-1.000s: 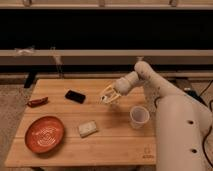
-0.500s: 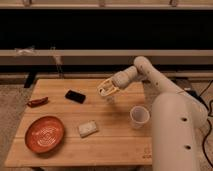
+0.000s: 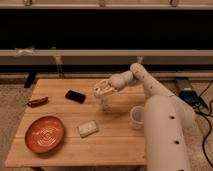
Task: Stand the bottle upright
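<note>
Hovering over the desk (image 3: 120, 145) centre — end effector (image 3: 102, 90), fingers spread, just above the clear bottle (image 3: 104, 103), which stands upright between black phone (image 3: 75, 96) and white cup (image 3: 137, 116). No legible labels.

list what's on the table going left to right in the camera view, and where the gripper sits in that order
red packet → orange plate → black phone → pale sponge-like block → gripper, above the clear bottle → white cup
</note>
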Available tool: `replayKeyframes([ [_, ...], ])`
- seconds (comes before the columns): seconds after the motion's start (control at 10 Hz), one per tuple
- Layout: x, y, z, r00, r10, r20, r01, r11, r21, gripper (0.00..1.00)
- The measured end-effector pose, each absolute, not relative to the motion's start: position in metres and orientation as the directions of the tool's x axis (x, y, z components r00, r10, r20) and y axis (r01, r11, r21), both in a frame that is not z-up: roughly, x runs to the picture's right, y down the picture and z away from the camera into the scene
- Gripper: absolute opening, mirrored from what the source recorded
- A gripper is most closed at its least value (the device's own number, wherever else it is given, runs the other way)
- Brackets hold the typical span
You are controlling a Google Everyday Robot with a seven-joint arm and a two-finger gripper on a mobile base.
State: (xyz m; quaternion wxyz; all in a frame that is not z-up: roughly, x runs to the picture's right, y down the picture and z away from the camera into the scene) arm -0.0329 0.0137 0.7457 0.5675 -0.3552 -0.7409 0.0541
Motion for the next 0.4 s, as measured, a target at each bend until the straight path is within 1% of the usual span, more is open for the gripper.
replayKeyframes([
  [0.1, -0.0327, 0.0101, 0.7458, -0.124, 0.602, 0.789, 0.454, 0.741, -0.494, 0.78],
  [0.2, -0.0313, 0.0061, 0.747, -0.17, 0.622, 0.764, 0.44, 0.742, -0.506, 0.8],
  [0.4, -0.0276, 0.0021, 0.7489, -0.214, 0.638, 0.739, 0.419, 0.744, -0.521, 0.8],
])
